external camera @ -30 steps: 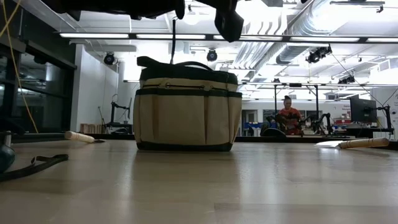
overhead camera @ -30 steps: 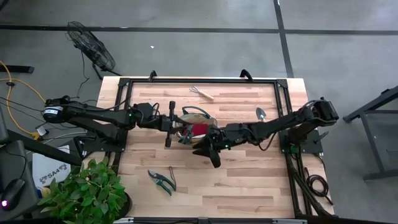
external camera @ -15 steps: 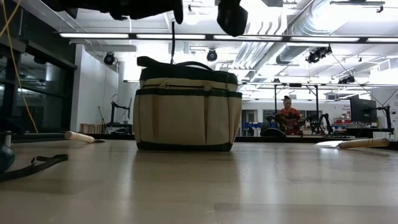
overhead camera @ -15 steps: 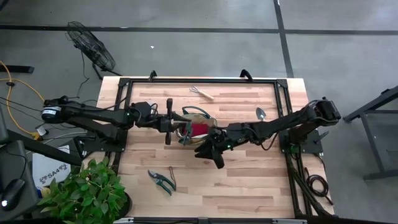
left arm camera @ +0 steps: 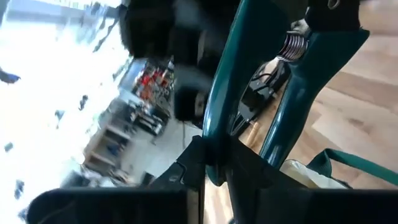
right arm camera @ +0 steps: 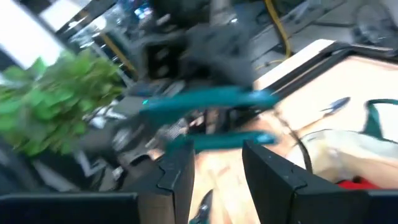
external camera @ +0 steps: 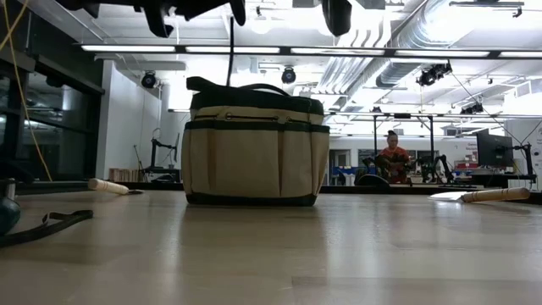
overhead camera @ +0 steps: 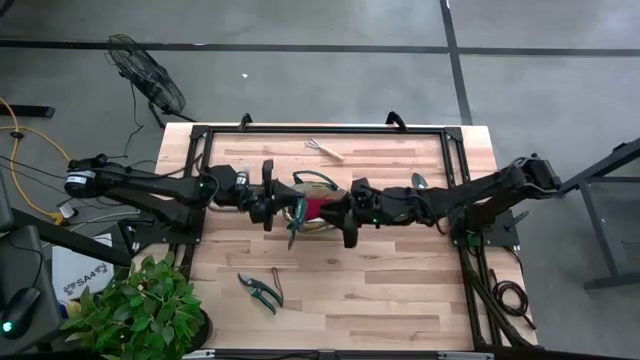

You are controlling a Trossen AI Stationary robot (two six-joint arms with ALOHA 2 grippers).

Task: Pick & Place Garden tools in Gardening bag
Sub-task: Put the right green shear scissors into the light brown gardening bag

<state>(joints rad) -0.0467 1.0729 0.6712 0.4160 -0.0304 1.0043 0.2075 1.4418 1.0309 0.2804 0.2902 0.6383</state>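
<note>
The gardening bag (overhead camera: 313, 181) stands mid-table and shows side-on in the low view (external camera: 254, 152). A red glove (overhead camera: 320, 207) lies inside it. My left gripper (overhead camera: 278, 205) hovers at the bag's left side, shut on teal-handled pruning shears (overhead camera: 293, 222). The shears also show in the left wrist view (left arm camera: 273, 81) and the right wrist view (right arm camera: 211, 99). My right gripper (overhead camera: 337, 212) is open and empty above the bag's right side, its fingers (right arm camera: 177, 174) facing the shears. Both grippers are high above the table in the low view. My left gripper pinches one teal handle of the shears (left arm camera: 217, 134) between its two fingers, which come level from the table's left. The other handle (left arm camera: 292, 106) is free. The shears are lifted clear, and their blade end (overhead camera: 291, 238) points toward the table's near edge.
A second pair of dark pruning shears (overhead camera: 260, 290) lies near the front left. A wire rake (overhead camera: 325, 148) lies at the far edge. A trowel (overhead camera: 420, 183) lies right of the bag. A potted plant (overhead camera: 140, 310) stands off the front left corner.
My right gripper has risen and gone from the near side of the bag toward the far edge, ending beside the bag's right side and facing the shears. My left gripper has shifted a little toward the table's left and up, still holding the shears.
</note>
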